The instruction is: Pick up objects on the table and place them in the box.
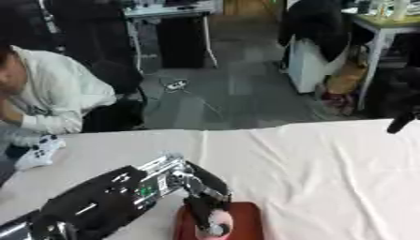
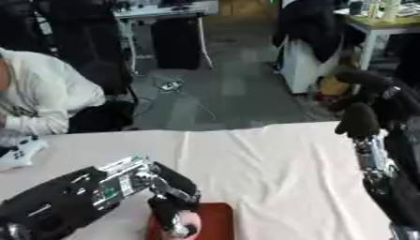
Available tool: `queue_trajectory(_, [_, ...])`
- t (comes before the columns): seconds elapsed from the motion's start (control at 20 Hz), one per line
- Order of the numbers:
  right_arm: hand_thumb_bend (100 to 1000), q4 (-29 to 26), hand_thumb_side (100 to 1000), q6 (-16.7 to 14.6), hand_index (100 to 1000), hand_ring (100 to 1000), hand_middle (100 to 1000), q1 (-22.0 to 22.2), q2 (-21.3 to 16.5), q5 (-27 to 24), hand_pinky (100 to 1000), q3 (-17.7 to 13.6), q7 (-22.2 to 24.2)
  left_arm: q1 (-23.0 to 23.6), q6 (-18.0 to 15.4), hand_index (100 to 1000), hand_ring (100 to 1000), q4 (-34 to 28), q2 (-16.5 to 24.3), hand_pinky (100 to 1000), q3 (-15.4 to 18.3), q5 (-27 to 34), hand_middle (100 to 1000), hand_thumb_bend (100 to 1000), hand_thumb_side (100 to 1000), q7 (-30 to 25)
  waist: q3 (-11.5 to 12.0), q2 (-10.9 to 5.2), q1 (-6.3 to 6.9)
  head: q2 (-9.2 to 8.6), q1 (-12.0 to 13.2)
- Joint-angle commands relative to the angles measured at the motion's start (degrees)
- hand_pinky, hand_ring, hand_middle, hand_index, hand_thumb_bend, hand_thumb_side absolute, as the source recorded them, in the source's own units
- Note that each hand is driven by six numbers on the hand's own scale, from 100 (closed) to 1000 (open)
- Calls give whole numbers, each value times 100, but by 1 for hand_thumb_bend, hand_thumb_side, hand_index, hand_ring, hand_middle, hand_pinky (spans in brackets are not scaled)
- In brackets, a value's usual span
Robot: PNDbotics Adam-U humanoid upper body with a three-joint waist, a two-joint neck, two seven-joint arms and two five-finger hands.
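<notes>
My two head cameras look down at the near white table (image 1: 328,154); both share the red box (image 1: 246,220).

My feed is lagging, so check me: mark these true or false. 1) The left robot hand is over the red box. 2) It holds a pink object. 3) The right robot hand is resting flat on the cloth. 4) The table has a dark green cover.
1) True: the left robot hand is down over the red box at the near edge.
2) True: its fingers curl round a pink object.
3) False: the right robot hand is raised at the right side, above the table.
4) False: the tablecloth is pale, off-white.
</notes>
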Motion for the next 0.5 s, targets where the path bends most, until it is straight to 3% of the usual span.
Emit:
queue_trajectory(0.05, [253,-95,839,8,832,584,750,-78,-61,-11,399,-14,21,-108,-953,563,219,-88,189,100,98,-429,347,100,707,-861,16,-54,-16,30,64])
queue_trajectory(0.15, [253,-95,839,9,832,584,750,-78,-63,-12,399,-14,21,-95,-935,593,307,-51,199,152,116,-708,415,151,738,-861,17,-52,-18,35,74])
queue_trajectory(0.5, [254,-95,839,11,833,584,750,-76,-68,-15,399,-13,26,-90,-921,752,684,-84,199,609,140,-1370,736,328,832,-861,20,-51,-17,81,92])
